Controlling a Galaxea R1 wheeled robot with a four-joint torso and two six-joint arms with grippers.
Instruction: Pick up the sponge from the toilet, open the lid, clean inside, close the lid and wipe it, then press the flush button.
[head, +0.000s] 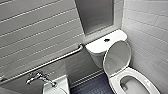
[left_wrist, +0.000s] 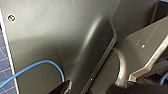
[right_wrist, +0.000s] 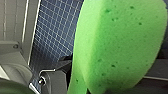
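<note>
Right end effector (right_wrist: 113, 65) pinching the sponge (right_wrist: 117, 32), which is gripped at its sides. The wrist is directed down at the dark blue tiled floor (right_wrist: 53, 32), with the sponge held clear of it. Head view: toilet (head: 140, 77) at 4 o'clock, lid (head: 117, 57) raised against the tank. Flush button (head: 106, 40) at 11 o'clock of the lid. Grab rail (head: 50, 62) and tap (head: 37, 77) toward 8 o'clock.

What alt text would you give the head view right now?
White toilet with its lid raised and bowl open, dark flush button on the tank top. A grab bar slants along the tiled wall above a sink and faucet.
</note>
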